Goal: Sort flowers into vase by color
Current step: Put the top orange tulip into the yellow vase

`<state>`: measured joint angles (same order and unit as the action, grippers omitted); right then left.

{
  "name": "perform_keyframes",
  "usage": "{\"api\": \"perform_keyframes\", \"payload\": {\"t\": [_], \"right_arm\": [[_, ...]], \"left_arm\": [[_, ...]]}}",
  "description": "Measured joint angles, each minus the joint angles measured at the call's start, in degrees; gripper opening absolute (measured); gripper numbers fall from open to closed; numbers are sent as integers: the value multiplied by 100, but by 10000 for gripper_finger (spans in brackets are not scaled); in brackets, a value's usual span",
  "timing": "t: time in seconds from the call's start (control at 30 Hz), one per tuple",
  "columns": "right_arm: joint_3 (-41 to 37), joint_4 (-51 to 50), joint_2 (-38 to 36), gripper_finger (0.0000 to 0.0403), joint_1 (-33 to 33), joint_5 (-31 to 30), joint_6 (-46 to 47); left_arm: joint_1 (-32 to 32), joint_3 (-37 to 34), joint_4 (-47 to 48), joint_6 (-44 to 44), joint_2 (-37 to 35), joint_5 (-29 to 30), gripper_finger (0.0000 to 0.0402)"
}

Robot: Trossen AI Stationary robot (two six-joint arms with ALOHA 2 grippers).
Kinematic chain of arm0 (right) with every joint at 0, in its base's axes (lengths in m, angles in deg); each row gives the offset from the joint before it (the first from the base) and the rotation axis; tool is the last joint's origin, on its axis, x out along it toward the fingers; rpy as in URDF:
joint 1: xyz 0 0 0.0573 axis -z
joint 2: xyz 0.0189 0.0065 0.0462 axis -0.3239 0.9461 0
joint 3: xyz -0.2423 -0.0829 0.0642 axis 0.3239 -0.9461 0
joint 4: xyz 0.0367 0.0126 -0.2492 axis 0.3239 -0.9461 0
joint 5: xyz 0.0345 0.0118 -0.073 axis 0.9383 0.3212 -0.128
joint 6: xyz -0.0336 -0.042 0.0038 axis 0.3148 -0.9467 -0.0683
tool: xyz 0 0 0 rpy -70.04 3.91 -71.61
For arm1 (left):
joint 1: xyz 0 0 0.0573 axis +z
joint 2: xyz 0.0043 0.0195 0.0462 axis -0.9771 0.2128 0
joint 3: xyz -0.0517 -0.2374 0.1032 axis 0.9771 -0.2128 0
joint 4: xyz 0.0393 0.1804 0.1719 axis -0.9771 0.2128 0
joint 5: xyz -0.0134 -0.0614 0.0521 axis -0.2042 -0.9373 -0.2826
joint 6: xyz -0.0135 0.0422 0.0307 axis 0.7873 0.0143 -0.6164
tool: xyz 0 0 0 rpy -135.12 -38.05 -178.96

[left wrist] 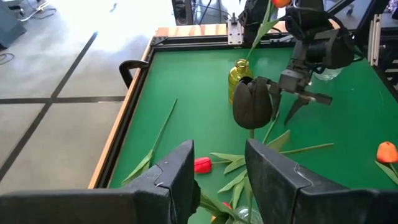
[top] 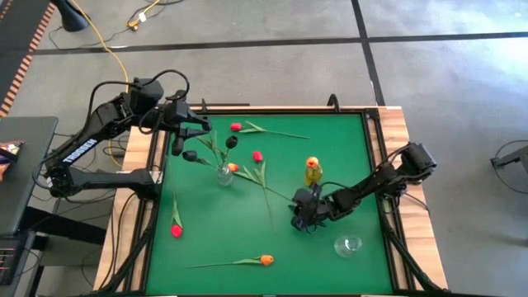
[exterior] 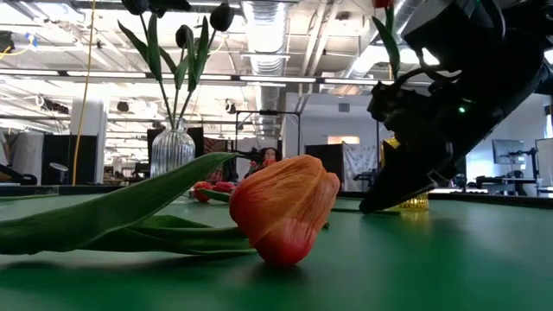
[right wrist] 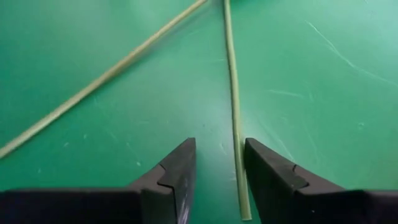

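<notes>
- The left gripper (top: 200, 129) hovers at the table's (top: 214, 239) ten o'clock corner, its fingers (left wrist: 180, 171) apart and gripping nothing.
- Just below it stands the clear ribbed vase (top: 224, 174), at about nine o'clock from the mat's centre, holding the black tulips (top: 232, 142); an orange head (top: 233, 167) lies touching its base.
- Loose on the mat: a red tulip (top: 176, 230) at eight o'clock, another red one (top: 236, 127) at eleven, a third red one (top: 257, 156) near centre, and an orange tulip (top: 266, 260) at six.
- The yellow vase (top: 313, 174), just right of centre, holds one orange tulip (top: 312, 162).
- The right gripper (top: 301, 216) sits low on the mat near centre, fingers (right wrist: 177, 171) apart astride a bare green stem (right wrist: 235, 118), not clamped.
- A second clear vase (top: 348, 245) stands at five o'clock.
</notes>
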<state>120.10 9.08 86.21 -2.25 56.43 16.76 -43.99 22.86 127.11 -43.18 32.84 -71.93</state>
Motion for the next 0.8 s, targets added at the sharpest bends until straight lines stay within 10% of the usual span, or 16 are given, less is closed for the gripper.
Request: {"api": "perform_keyframes", "payload": {"t": [0.4, 0.8], "right_arm": [[77, -398, -42, 21, 38, 410, 425], [978, -1973, -466, 17, 26, -204, -70]], "left_arm": [[1, 0, -2, 10, 0, 0, 132], [-1, -2, -17, 48, 0, 0, 132]]}}
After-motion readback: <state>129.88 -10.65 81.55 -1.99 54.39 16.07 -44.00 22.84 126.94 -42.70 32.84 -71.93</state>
